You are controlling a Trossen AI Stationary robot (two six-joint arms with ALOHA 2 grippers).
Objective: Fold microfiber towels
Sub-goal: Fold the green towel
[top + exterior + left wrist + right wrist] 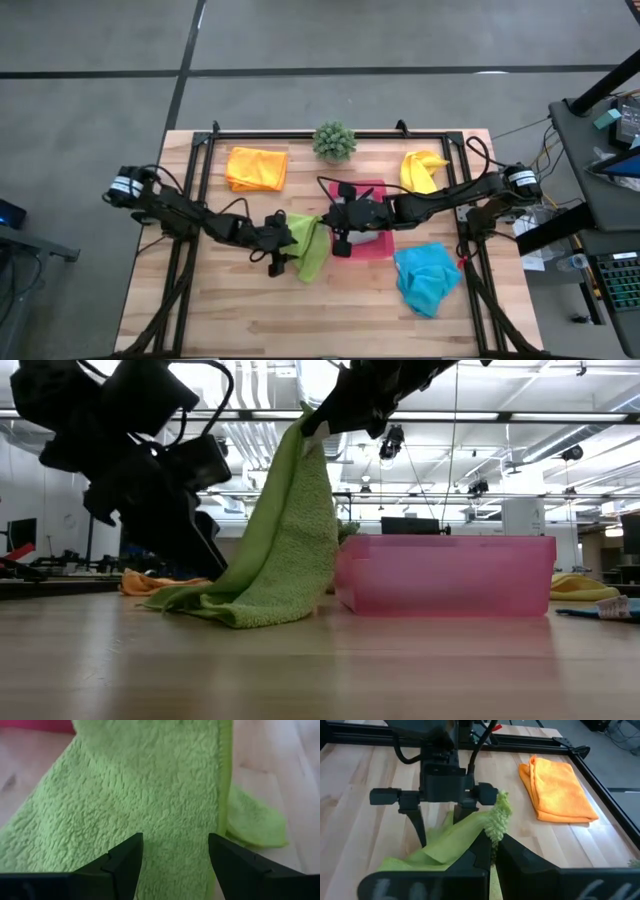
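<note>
A lime green towel (311, 247) hangs from my right gripper (492, 847), which is shut on its upper end above the table's middle. The towel's lower end (225, 608) lies bunched on the wood. My left gripper (172, 855) is open and low at the towel's left side. Both of its fingers stand on the same side of the lower cloth. From the right wrist view that same left gripper (439, 832) shows one finger on bare wood and the other behind the cloth. My right gripper pinches the green towel's top edge (499, 817) between its two shut fingers; a tuft of cloth sticks out past the tips. The fingers come from the table's right, slanting down. The towel drapes below them, its lower end (225, 608) on the table. Whether my left gripper touches the cloth I cannot tell.
A pink tray (378, 248) stands just right of the green towel. A folded orange towel (257, 168) lies at the far left, a yellow one (420, 170) at the far right, a turquoise one (427, 278) at the near right. A small plant (334, 141) sits at the far edge.
</note>
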